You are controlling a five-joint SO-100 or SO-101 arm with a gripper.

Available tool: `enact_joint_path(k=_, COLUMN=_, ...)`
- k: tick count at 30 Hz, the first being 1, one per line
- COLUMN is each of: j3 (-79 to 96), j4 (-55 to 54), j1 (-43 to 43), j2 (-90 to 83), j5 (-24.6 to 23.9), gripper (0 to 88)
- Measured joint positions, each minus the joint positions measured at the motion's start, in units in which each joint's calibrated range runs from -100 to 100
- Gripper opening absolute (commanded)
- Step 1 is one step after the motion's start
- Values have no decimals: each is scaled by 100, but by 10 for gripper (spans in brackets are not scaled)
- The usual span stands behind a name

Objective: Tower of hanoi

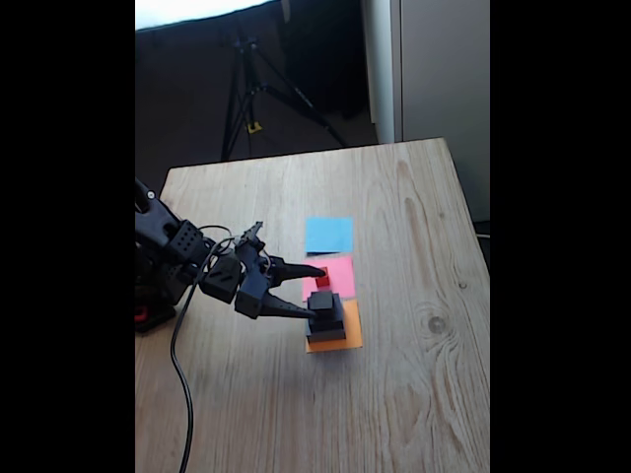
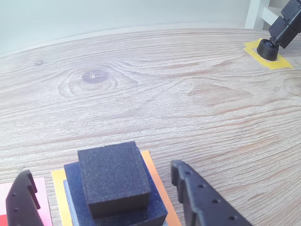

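Note:
A stack stands on the orange paper square (image 1: pixel 347 341): the small black cube (image 2: pixel 115 176) on top, the medium black block (image 2: pixel 157 209) under it, and the flat grey block (image 1: pixel 326 337) at the bottom. The tiny red cube (image 1: pixel 322 284) sits on the pink square (image 1: pixel 338 270), partly behind a finger. My gripper (image 1: pixel 315 292) is open and reaches in from the left in the fixed view. In the wrist view my gripper (image 2: pixel 99 169) has one fingertip on each side of the small black cube, with gaps showing and nothing gripped.
A blue paper square (image 1: pixel 328 235) lies beyond the pink one. The arm's cable (image 1: pixel 182 379) runs down the table's left side. A tripod (image 1: pixel 251 89) stands behind the table. A black foot on yellow tape (image 2: pixel 268 49) sits at the far right of the wrist view.

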Motion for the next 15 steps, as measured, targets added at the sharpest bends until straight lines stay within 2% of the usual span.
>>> enact_joint_path(k=15, j3=0, j4=-985, j1=-103, j2=906, j5=0, gripper=327)
